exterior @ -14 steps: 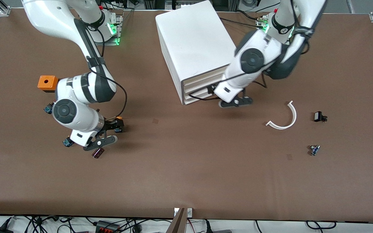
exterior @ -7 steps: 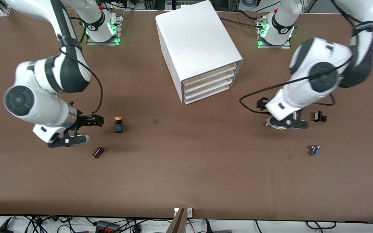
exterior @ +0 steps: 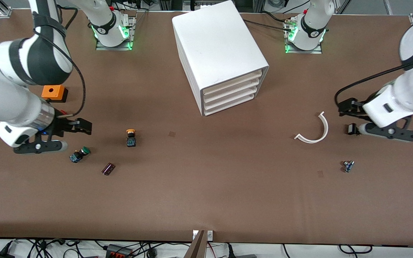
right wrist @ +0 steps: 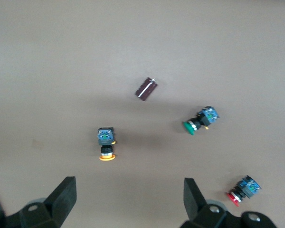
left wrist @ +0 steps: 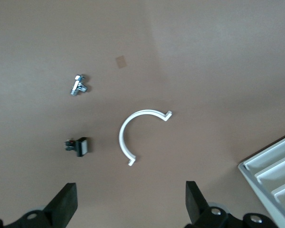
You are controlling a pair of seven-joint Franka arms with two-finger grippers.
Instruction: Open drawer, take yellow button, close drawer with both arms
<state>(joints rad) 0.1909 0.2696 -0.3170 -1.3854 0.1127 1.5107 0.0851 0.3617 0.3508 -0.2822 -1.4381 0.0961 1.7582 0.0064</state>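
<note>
The drawer point(exterior: 233, 81), uppermost of four in the white cabinet point(exterior: 217, 43), is shut flush. The button point(exterior: 131, 138) with the orange-yellow cap lies on the table, nearer the front camera than the cabinet and toward the right arm's end; it also shows in the right wrist view point(right wrist: 106, 145). My right gripper point(exterior: 81, 126) point(right wrist: 128, 194) is open and empty over the table between the orange box and the green-capped button. My left gripper point(exterior: 344, 108) point(left wrist: 130, 202) is open and empty over the table beside a small black part.
A green-capped button point(exterior: 80, 154) point(right wrist: 199, 121), a red-capped button point(right wrist: 242, 189), a dark red cylinder point(exterior: 108, 168) and an orange box point(exterior: 53, 92) lie at the right arm's end. A white curved strip point(exterior: 314, 130) point(left wrist: 133, 135), a black part point(exterior: 352, 129) and a metal part point(exterior: 348, 166) lie at the left arm's end.
Both arms have swung outward to their ends of the table. The right gripper has left the orange-yellow button on the table. The left gripper has left the cabinet's front.
</note>
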